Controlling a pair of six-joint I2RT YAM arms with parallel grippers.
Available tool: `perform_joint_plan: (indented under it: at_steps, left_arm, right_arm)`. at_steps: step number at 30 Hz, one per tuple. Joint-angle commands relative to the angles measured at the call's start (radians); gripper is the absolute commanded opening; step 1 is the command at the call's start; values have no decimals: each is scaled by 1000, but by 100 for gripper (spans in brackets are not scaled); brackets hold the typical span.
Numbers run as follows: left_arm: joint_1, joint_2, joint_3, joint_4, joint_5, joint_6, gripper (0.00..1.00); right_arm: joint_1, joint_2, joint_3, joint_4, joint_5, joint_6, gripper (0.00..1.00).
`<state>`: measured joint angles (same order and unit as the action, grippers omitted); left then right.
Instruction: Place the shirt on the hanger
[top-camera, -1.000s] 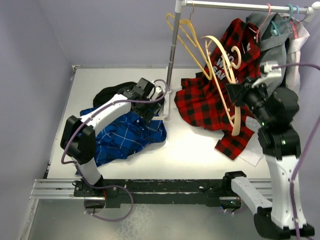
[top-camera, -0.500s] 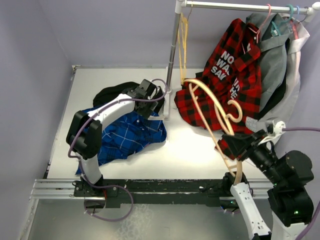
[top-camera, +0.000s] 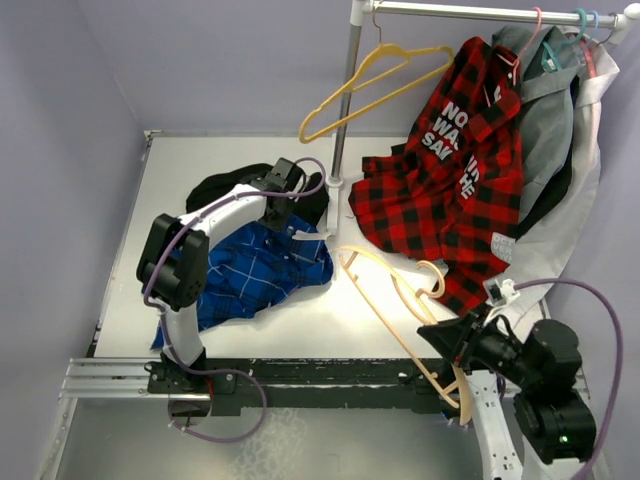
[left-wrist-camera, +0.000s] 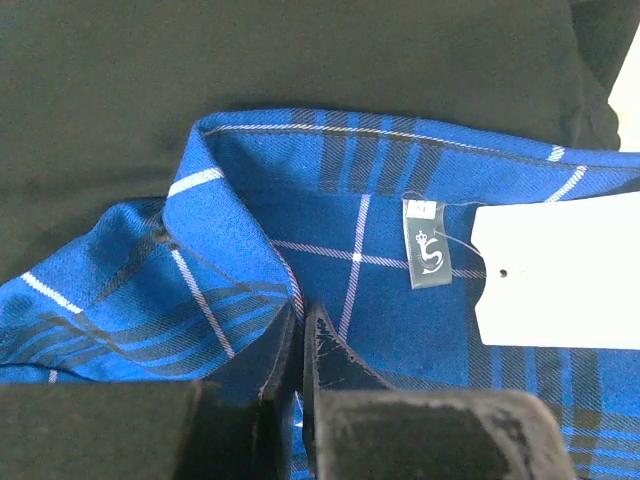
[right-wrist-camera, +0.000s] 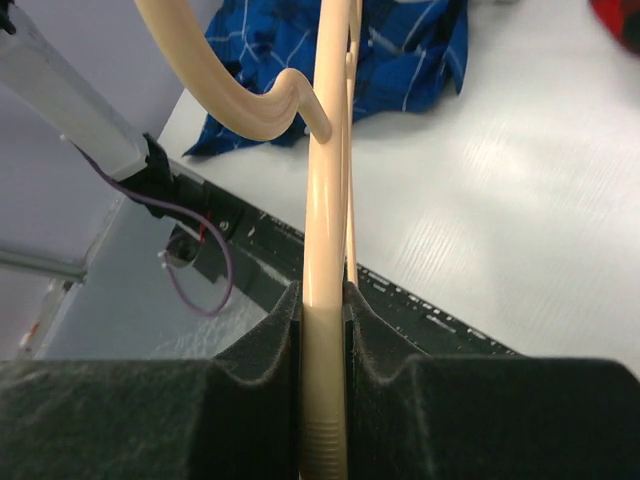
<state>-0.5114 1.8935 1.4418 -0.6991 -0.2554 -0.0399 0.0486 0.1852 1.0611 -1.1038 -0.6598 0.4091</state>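
Note:
The bright blue checked shirt (top-camera: 250, 272) lies crumpled at the left of the table. At its collar (left-wrist-camera: 240, 215), my left gripper (left-wrist-camera: 298, 335) is shut on a fold of blue cloth, just below the neck label (left-wrist-camera: 427, 246) and a white paper tag (left-wrist-camera: 560, 285). From above, that gripper (top-camera: 288, 212) sits at the shirt's far edge. My right gripper (right-wrist-camera: 325, 320) is shut on the bar of the pale tan hanger (right-wrist-camera: 325, 190). It holds the hanger (top-camera: 395, 290) well above the near right of the table, with the hook toward the middle.
A black garment (top-camera: 225, 185) lies behind the blue shirt. The rack pole (top-camera: 345, 100) stands at centre back, with a yellow hanger (top-camera: 370, 80) swinging on the rail. A red-and-black plaid shirt (top-camera: 450, 180) and grey clothes (top-camera: 560, 120) hang at right.
My left gripper has shut on the shirt's collar. The right arm has carried the tan hanger down from the rack to the near right. The rail hanger has swung round.

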Motion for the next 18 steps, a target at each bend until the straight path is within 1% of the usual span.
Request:
perform_joint_plan:
  at_steps: [1, 4, 9, 16, 18]
  left_arm:
    - [2, -54, 31, 0, 26, 4, 4]
    - [3, -109, 16, -8, 38, 10, 3]
    - [3, -208, 8, -38, 78, 18, 4]
    - [2, -274, 7, -84, 148, 26, 5]
    - [2, -284, 11, -84, 167, 30, 6]
  right_arm:
    - [-26, -32, -142, 91, -148, 90, 0]
    - [-38, -27, -210, 192, -188, 139, 0]
    - [-39, -3, -289, 373, -194, 240, 0]
    - [-38, 45, -376, 625, -233, 400, 0]
    - [-38, 60, -392, 669, -231, 431, 0]
